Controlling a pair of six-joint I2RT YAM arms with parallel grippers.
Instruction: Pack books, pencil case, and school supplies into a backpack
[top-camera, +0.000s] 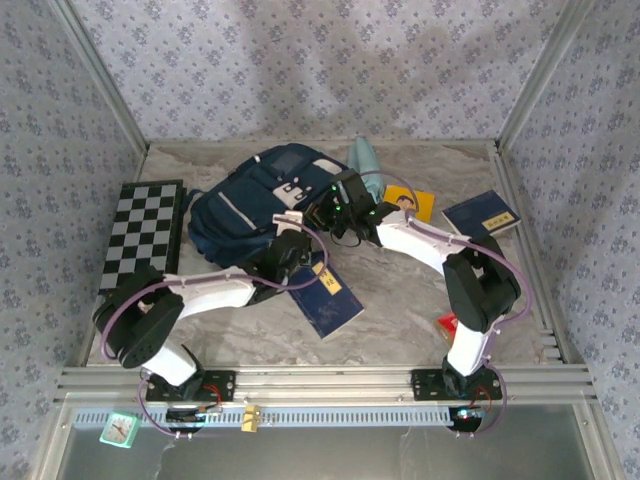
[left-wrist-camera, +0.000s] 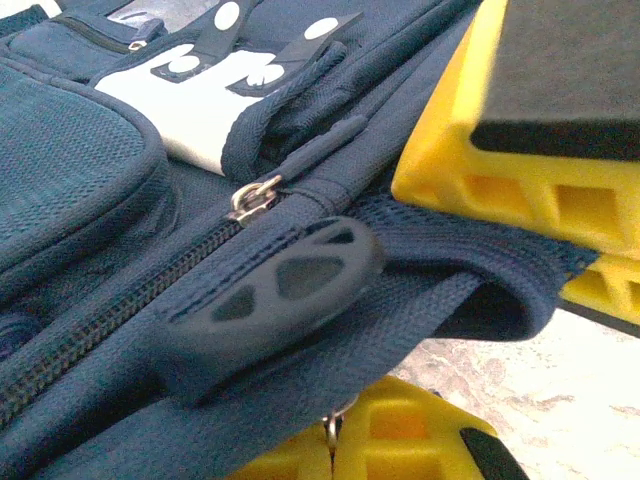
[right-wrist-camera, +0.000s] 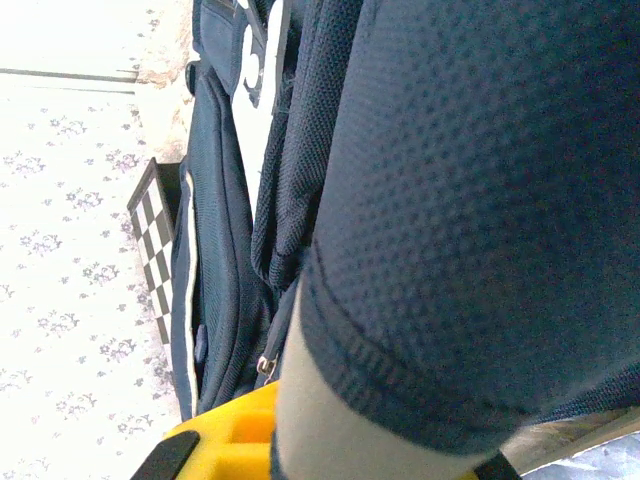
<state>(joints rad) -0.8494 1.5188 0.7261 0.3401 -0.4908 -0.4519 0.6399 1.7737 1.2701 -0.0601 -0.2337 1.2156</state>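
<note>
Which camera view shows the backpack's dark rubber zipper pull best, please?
The left wrist view: the zipper pull lies close and sharp on the backpack, beside the zip's teeth. In the top external view the backpack is whole but the pull is too small to tell. The right wrist view gives close navy fabric.

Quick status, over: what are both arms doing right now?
Left gripper shut on backpack zipper edge. Right gripper shut on its fabric. Books lie outside on table.
</note>
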